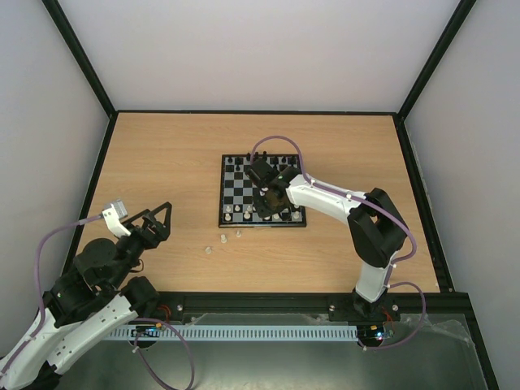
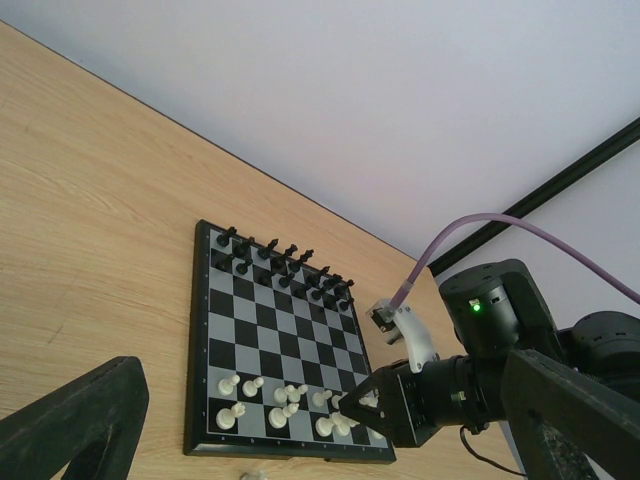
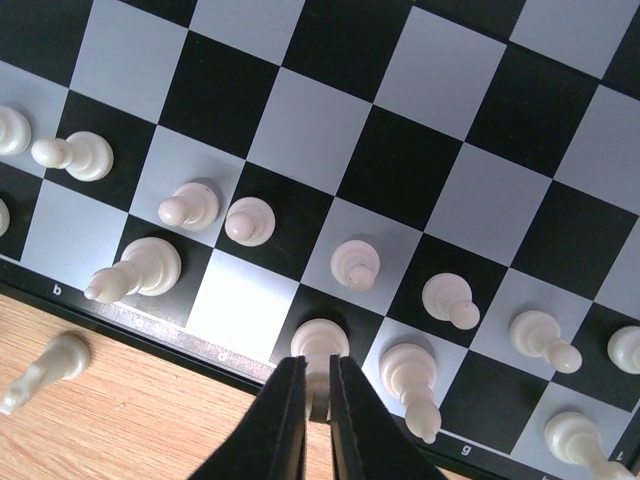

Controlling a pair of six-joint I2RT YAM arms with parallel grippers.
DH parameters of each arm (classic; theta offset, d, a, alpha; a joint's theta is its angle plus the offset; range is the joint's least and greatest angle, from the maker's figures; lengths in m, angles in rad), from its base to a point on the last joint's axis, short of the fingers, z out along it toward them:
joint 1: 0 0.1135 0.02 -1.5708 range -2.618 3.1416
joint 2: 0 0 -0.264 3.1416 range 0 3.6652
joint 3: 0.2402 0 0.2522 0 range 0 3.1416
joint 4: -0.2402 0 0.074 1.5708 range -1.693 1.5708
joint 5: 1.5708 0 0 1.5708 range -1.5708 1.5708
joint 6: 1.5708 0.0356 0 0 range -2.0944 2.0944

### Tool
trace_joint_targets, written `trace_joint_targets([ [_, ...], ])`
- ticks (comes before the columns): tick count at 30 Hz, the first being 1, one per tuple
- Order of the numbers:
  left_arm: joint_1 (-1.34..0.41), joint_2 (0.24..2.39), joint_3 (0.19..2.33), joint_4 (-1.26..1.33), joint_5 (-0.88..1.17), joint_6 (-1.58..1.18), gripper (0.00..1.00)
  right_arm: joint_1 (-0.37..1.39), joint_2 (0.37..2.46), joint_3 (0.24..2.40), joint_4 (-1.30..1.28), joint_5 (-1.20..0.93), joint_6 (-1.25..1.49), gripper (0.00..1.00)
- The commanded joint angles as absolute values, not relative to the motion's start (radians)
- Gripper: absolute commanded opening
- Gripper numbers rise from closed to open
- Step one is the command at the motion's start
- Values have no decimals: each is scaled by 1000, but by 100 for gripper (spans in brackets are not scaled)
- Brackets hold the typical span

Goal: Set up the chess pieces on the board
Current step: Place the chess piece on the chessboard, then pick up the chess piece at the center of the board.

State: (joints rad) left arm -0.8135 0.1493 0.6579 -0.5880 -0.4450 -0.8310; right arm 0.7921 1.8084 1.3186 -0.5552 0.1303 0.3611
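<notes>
The board [image 1: 242, 184] lies mid-table, with black figures along its far rows and whitish chess pieces [image 2: 228, 385] on its two near rows. My right gripper [image 3: 318, 378] reaches over the near edge and is shut on the top of one white piece [image 3: 320, 342]. That piece stands upright on a black near-row square, beside an empty pale square [image 3: 245, 300]. In the top view the right gripper [image 1: 268, 199] hides that piece. My left gripper [image 1: 156, 213] hovers open and empty left of the board, its fingers [image 2: 80, 420] framing the left wrist view.
Three loose white pieces [image 1: 222, 240] lie on the wood just off the board's near-left corner; one of them [image 3: 45, 370] stands upright beside the border. The right arm [image 1: 341, 199] stretches across the board's near-right corner. Black posts and pale walls enclose the table.
</notes>
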Motion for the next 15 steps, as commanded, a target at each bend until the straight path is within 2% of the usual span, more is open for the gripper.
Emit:
trace_joint_targets([
  [1, -815, 156, 660, -568, -442, -819, 99, 786, 1820, 1341, -577, 123, 350, 11],
  [9, -815, 155, 660, -570, -445, -820, 99, 787, 1792, 1339, -585, 116, 355, 18],
  [12, -816, 156, 656, -569, -446, -822, 100, 786, 1762, 1334, -589, 114, 357, 25],
  [15, -816, 162, 656, -567, -446, -823, 99, 786, 1717, 1330, -596, 111, 359, 36],
])
